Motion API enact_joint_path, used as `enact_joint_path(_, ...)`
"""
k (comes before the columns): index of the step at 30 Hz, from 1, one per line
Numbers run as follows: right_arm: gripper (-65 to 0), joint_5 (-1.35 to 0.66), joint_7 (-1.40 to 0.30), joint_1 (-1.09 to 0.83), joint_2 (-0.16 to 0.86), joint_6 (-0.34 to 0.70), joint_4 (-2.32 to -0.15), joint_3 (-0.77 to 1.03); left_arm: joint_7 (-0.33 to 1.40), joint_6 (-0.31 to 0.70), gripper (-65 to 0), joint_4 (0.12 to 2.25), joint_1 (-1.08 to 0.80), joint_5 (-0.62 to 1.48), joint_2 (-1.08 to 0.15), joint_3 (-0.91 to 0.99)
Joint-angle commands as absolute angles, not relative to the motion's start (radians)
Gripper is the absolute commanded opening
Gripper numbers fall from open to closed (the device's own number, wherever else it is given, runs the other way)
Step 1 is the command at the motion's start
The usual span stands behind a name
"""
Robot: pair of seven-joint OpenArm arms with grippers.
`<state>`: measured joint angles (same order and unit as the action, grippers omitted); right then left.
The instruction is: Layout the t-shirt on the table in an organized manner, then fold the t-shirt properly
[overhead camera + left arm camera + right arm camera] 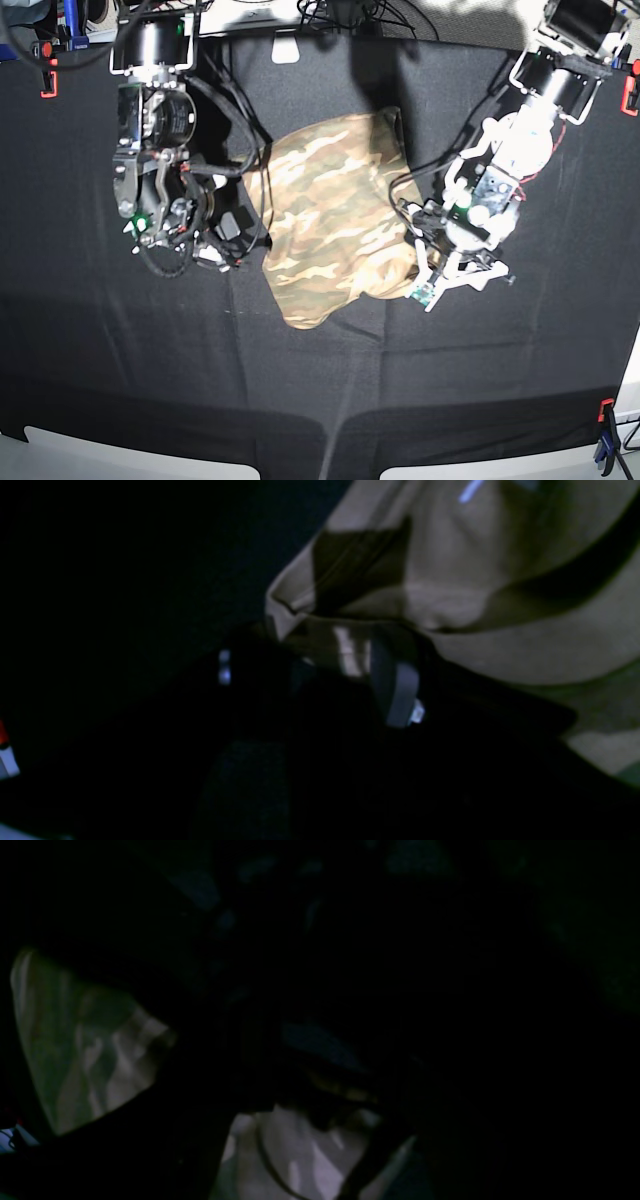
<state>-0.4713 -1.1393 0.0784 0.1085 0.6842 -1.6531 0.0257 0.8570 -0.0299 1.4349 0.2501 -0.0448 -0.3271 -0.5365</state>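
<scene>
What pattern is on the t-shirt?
Camouflage in tan, beige, olive and brown; the t-shirt shows best in the base view.

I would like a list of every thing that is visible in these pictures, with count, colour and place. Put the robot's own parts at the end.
t-shirt: one, tan, beige, olive and brown camouflage, bunched at the middle of the table between the two arms.
table: one, covered in black cloth, fills the base view.
clamps: red ones at the far left and far right edges, a blue one at the near right corner.
left gripper: one, black and white, at the t-shirt's edge on the right side of the base view; fabric lies beside its fingers.
right gripper: one, black, at the t-shirt's opposite edge; its wrist view is too dark to judge.
</scene>
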Motion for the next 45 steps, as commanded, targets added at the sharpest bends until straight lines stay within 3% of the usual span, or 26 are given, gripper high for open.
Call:
enact_joint_path(1, -37.5, -0.474, -1.137, 0.107, 0.111, 0.680, -1.680, 0.027, 0.840, -0.059, -33.8, 1.450, 0.275, -0.074, -0.331, -0.530)
enact_joint_path(5, -37.5, -0.471, -1.137, 0.131, 0.111, 0.680, -1.696, 0.056, 0.848, -0.111, -33.8, 1.450, 0.275, -0.149, -0.331, -0.530)
enact_joint_path(13, -37.5, -0.498, -1.136, 0.178, 0.119, 0.680, -1.758, 0.233, 0.843, -0.117, -33.8, 1.468, 0.274, -0.157, -0.331, -0.530)
enact_joint_path(22, -37.5, -0.641, -1.136, 0.178, 0.178, 0.680, -1.808, 0.378, 0.843, -0.118, -33.8, 1.643, 0.274, -0.282, -0.331, -0.530)
enact_joint_path(27, -37.5, -0.708, -1.136, 0.177, 0.178, 0.680, -1.808, 0.443, 0.844, -0.217, -33.8, 1.719, 0.274, -0.360, -0.331, -0.530)
enact_joint_path(31, -37.5, -0.855, -1.137, 0.176, 0.178, 0.681, -1.808, 0.472, 0.842, -0.302, -33.8, 1.724, 0.274, -0.327, -0.331, -0.530)
enact_joint_path(37, -37.5, -1.047, -1.137, 0.176, 0.183, 0.698, -1.808, 0.472, 0.785, -0.303, -33.9, 1.724, 0.266, -0.172, -0.339, -0.530)
enact_joint_path(45, -37.5, -1.052, -1.137, 0.110, 0.267, 0.698, -1.818, 0.472, 0.846, -0.319, -33.9, 1.771, 0.220, -0.167, -0.416, -0.530)
